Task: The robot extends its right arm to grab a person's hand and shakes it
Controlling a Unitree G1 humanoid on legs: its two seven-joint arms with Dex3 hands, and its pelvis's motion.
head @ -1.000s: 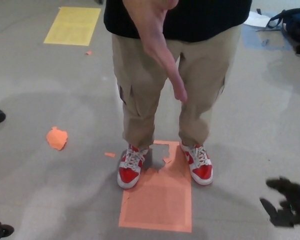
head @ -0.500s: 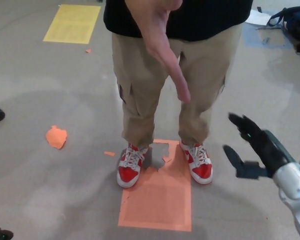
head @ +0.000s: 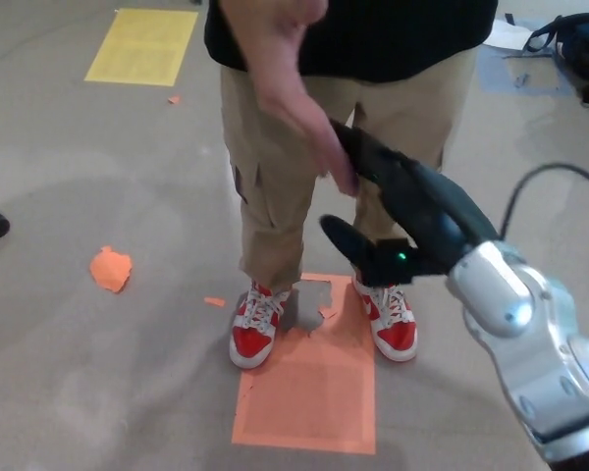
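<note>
The robot's right hand [head: 393, 211] reaches the person's hand [head: 309, 132] at centre frame, fingers spread and touching its fingertips but not yet closed around it. The grasp and shake remain; the left hand is out of view.

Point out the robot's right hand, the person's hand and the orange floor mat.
right hand [head: 393, 211], head view, on the black palm.
person's hand [head: 309, 132], head view, on its back.
orange floor mat [head: 314, 392], head view, on its bare middle.

Grey concrete floor [head: 98, 343], orange marking [head: 309, 392], yellow patch [head: 142, 46] — perhaps tape
</note>
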